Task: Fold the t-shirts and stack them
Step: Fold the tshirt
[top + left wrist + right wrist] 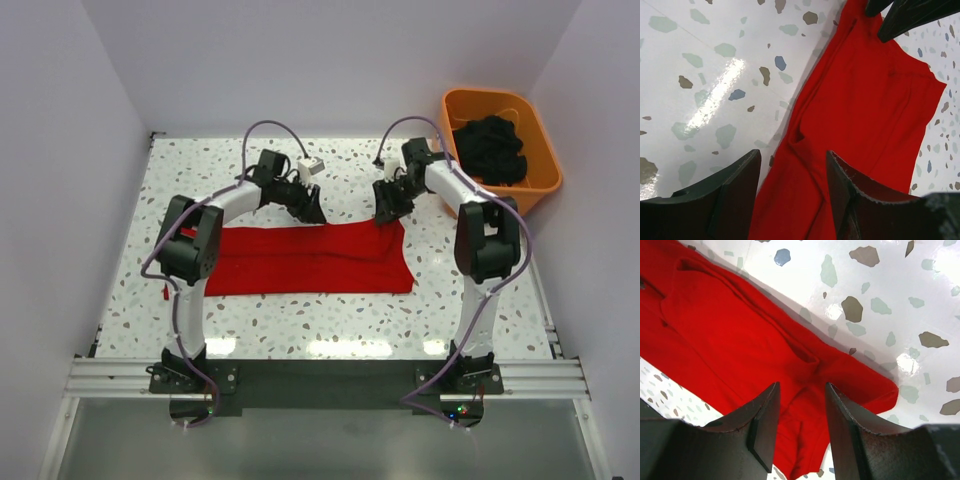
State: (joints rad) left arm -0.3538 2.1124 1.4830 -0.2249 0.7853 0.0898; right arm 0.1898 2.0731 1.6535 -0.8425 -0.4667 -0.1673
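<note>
- Terrazzo table (300, 330), red t-shirt (310, 260) lying as a long band across it
- Orange tub (545, 185), far right
- Left gripper (308, 210) over the band's far edge, jaws apart
- Right gripper (385, 212) at its far corner, jaws narrower, perhaps touching cloth

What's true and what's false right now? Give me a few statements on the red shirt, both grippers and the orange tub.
1. The red t-shirt lies on the table as one long band. True.
2. The left gripper is shut on the shirt. False: the left wrist view shows its jaws apart, with red cloth visible in the gap.
3. The left gripper and the right gripper are both at the shirt's far edge. True.
4. The right gripper is over the orange tub. False: it is over the shirt's right end, jaws apart.
5. The tub holds red shirts. False: it holds black cloth.
</note>
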